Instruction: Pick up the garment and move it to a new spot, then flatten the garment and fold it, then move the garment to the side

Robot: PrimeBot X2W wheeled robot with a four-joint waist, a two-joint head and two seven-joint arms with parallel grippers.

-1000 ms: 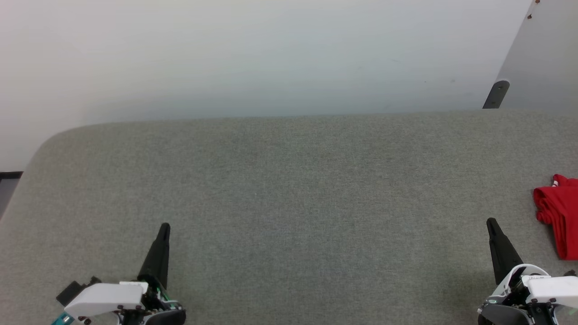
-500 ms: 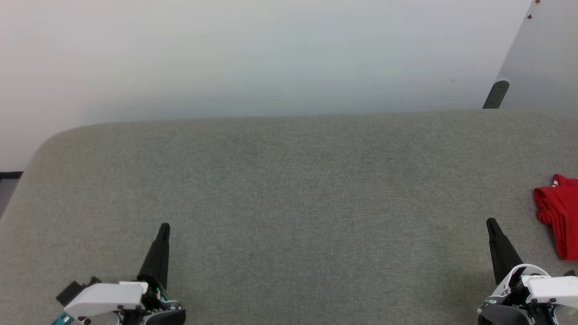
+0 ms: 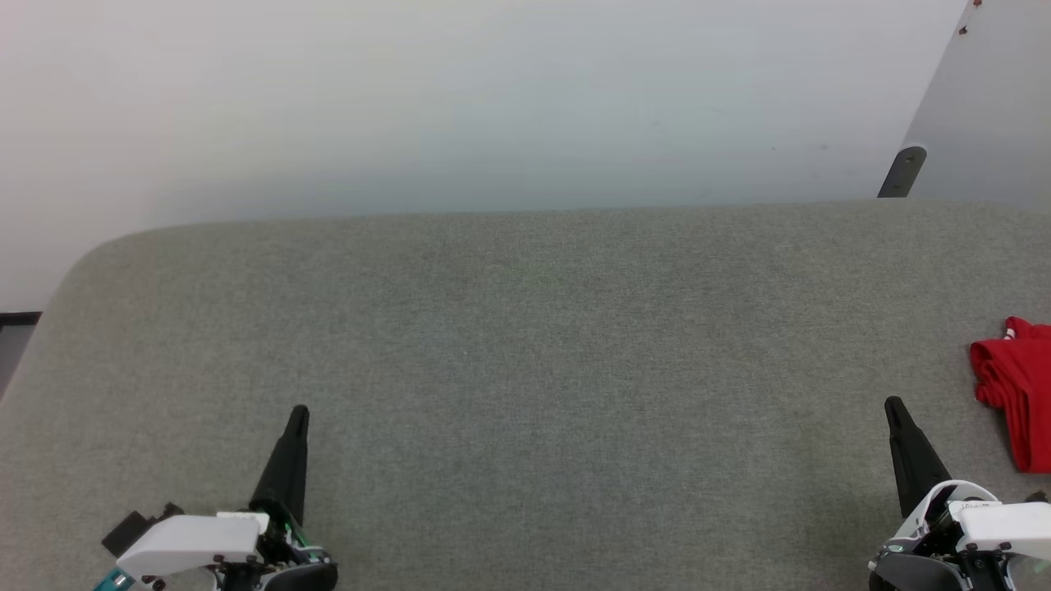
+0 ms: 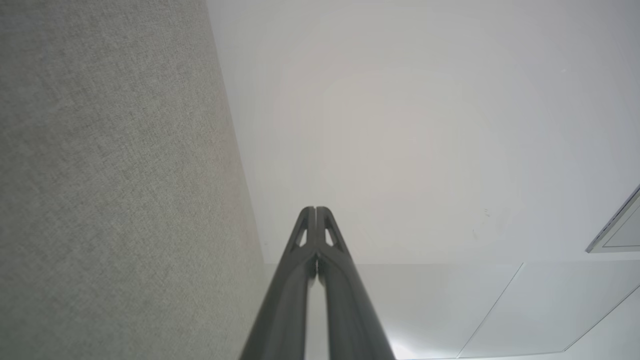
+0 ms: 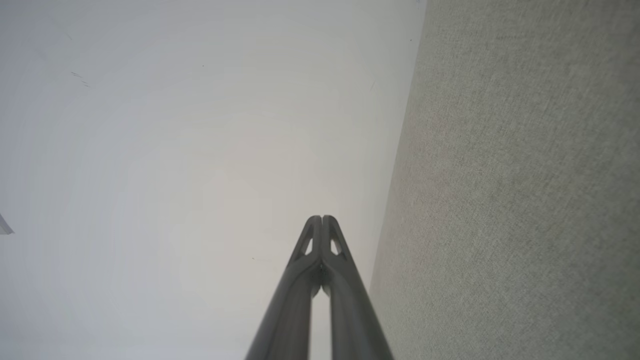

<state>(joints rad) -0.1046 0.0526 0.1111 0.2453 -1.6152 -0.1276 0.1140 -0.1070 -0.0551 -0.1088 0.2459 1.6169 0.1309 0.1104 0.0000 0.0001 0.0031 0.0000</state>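
The grey cloth-covered table (image 3: 525,328) stretches wide and bare across the head view. At its far right lies the garment (image 3: 1018,394), a red bunch of rolled folds with a scrap of white at the top, cut off by the picture's edge. Whether that is a loose heap or a folded bundle set aside cannot be told. The scene fits both.

The left tool (image 3: 297,414) and the right tool (image 3: 891,404) hover low over the near table, each with fingers pressed together and pinching nothing. The right one is near the garment but apart from it.

The likely risk is that much of the cloth lies out of sight, so any reach there would be poorly judged, and a pinch on one layer could drag the folds apart.
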